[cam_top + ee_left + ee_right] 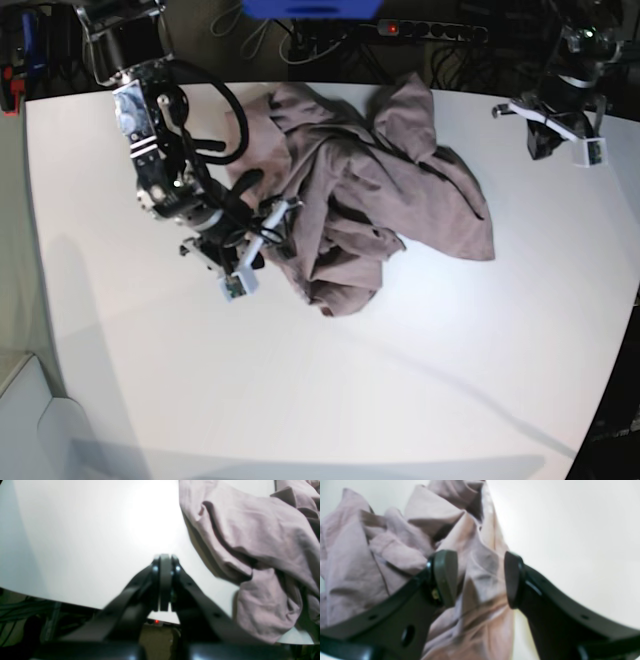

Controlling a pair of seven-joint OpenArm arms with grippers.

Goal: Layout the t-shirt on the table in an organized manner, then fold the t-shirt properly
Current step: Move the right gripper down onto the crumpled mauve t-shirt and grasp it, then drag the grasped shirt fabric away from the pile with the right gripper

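Left wrist cam first: we see the left gripper [165,562] with its jaws pressed right together, nothing between them, hanging over bare white table [82,537]; the t-shirt [252,547] sits off to the right of it in a rumpled mauve heap, not touching the fingers.

Right wrist cam: the right gripper [481,577] has its jaws standing well apart, with a fold of the shirt showing in the gap; we can't tell from this blurry shot whether the pads [446,576] actually touch the cloth.

Base view: the t-shirt [400,190] is bunched up around the middle of the table [330,400], far from flat; the right gripper [268,222] is at the heap's left edge; the left gripper [560,125] is well clear, near the far right corner.
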